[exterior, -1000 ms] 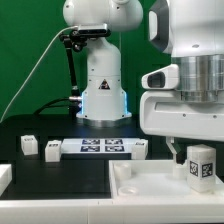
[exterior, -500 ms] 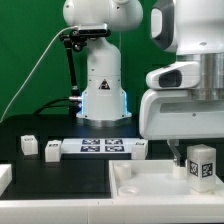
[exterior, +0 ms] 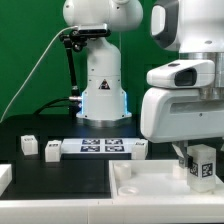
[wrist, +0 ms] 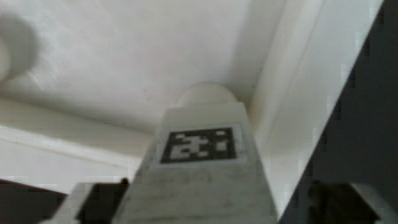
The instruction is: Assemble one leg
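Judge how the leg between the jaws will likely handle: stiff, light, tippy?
Probably rigid: the leg looks like a solid plastic block. Likely light, given its small size beside the hand. Tall and narrow, so it may tip if released unseated.

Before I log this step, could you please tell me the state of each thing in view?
large white square tray: flat on the table.
small white plastic leg with square tag: upright, not yet clamped, over the tray's corner.
jaws: closing on that leg.
loose small white block: resting on the table, ungripped.
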You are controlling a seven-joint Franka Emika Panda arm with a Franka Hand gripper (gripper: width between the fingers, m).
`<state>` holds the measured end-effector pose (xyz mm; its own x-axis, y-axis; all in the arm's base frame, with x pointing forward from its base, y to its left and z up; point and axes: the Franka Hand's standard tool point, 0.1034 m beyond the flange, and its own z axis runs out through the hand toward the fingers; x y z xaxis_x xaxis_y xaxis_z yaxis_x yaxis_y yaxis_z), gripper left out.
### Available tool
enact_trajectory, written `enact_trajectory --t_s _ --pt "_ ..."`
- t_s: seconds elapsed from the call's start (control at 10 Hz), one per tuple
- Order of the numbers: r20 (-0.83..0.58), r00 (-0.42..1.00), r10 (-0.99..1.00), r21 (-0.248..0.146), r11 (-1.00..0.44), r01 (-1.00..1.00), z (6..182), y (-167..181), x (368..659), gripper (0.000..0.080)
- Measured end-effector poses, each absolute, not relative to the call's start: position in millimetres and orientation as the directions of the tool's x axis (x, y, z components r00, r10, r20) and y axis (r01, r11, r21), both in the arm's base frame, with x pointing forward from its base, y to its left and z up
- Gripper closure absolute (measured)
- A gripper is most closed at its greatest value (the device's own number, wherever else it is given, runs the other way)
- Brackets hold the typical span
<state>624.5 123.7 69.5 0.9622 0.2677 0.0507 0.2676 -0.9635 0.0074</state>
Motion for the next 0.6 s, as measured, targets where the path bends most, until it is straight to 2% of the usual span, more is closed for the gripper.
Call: enact_trajectory --t_s 0.1,0.2,0.4,0.6 --pt "0.051 0.969 0.242 0.006 -0.970 0.243 69.5 123.7 624.5 0.0449" --pt "0.051 0.969 0.242 0.006 -0.970 0.242 69.5 123.3 624.6 0.0511" --pt "0.041 0.995 -0.093 -0.040 -0.995 -0.091 68.9 121.7 624.3 0.0511" --pt "0.032 0.935 -0.354 -0.047 -0.935 -0.352 68.1 121.0 624.5 0.0511"
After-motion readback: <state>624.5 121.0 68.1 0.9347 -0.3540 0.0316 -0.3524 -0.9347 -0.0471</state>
